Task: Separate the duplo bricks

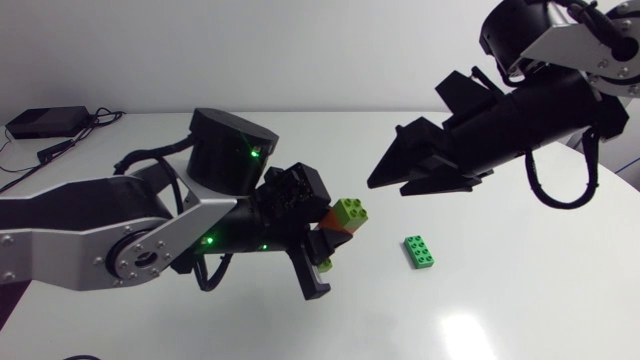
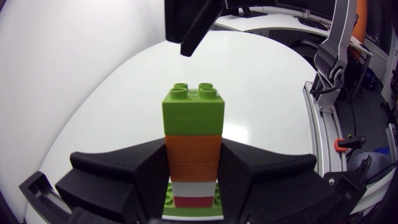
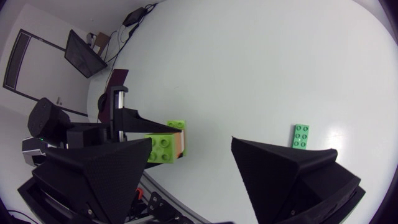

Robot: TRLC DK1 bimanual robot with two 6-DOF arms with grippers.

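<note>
Our left gripper point(image 2: 193, 163) clamps the brick stack point(image 2: 192, 140); our right gripper point(image 1: 388, 186) hangs spread, empty. Next, we judge, it must seize the lime top brick point(image 2: 193, 111).

Brick stack point(image 1: 345, 218) sits between my left gripper's point(image 1: 322, 250) fingers, off the table point(image 1: 500, 300). Loose brick point(image 1: 419, 251) lies on the table, right of the stack. My right gripper point(image 1: 395, 178) hangs ahead of the stack, apart.

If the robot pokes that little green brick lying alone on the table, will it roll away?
Probably not. The green brick lies flat, studs up, with straight edges, so it would likely slide, not roll. The white table looks smooth and glossy, so it may skid easily. It looks like hard plastic, so it should stay stiff.
</note>
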